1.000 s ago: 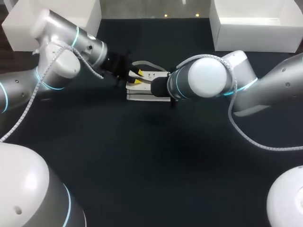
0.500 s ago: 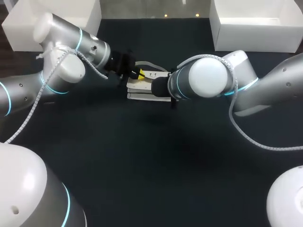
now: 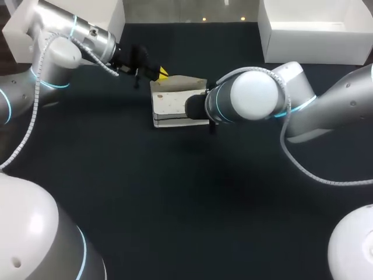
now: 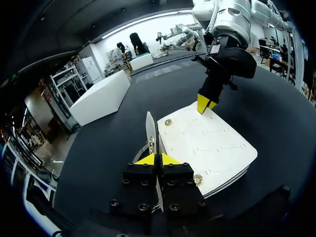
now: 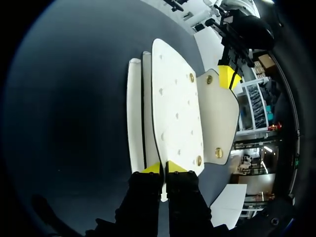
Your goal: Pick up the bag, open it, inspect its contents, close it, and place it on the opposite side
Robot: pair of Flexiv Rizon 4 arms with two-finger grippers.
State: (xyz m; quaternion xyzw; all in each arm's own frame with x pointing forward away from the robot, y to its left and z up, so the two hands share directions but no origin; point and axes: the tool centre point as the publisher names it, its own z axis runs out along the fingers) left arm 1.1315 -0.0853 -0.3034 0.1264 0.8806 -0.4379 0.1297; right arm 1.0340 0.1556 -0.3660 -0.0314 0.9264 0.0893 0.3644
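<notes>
White bag [image 3: 173, 108] lies upper centre of head view on dark table [image 3: 186, 204]. L arm comes in from upper left, stretched flat; L gripper [image 4: 157, 159] pinched tight on the flap [image 5: 219, 118], which is lifted. R arm bends in from right, wrist low; R gripper [image 5: 163, 168] clamped on bag's edge

Cream bag [image 3: 175, 108] with small gold studs - lying flat on the dark table [image 3: 175, 204], toward its far side - flap [image 3: 180, 86] raised open.
</notes>
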